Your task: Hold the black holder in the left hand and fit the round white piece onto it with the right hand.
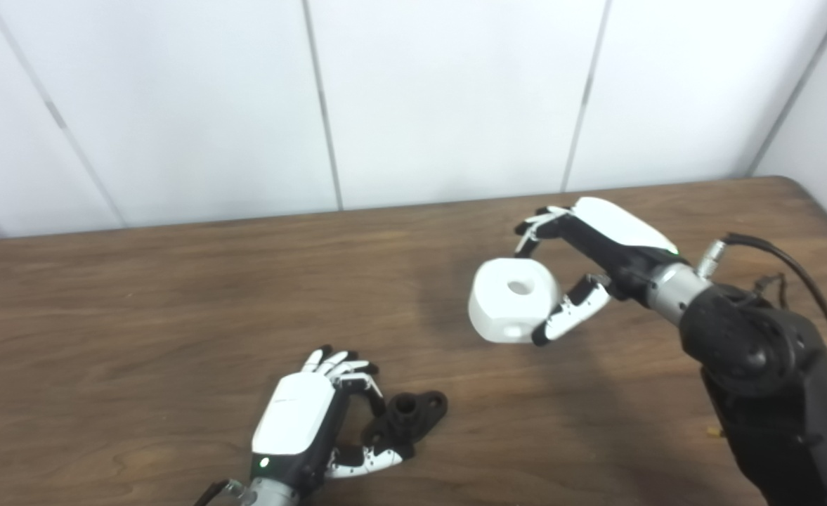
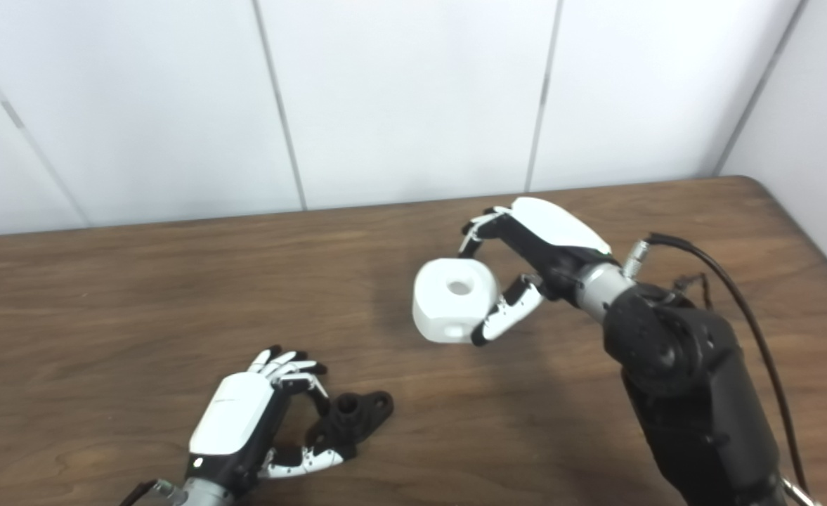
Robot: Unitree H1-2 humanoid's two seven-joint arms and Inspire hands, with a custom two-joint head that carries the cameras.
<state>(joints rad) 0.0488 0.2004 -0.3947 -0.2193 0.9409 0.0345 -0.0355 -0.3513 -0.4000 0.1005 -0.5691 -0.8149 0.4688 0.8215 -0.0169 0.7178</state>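
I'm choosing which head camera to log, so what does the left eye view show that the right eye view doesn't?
Only the left eye view: a small tan speck on the table beside the right arm, near the lower right edge. Only the right eye view: more side wall past the table's right corner. Both: the left hand at the black holder low on the table, and the right hand holding the round white piece raised above the wood.

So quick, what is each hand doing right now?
Left hand: closed on the black holder, low at the table.
Right hand: holding the round white piece in the air.
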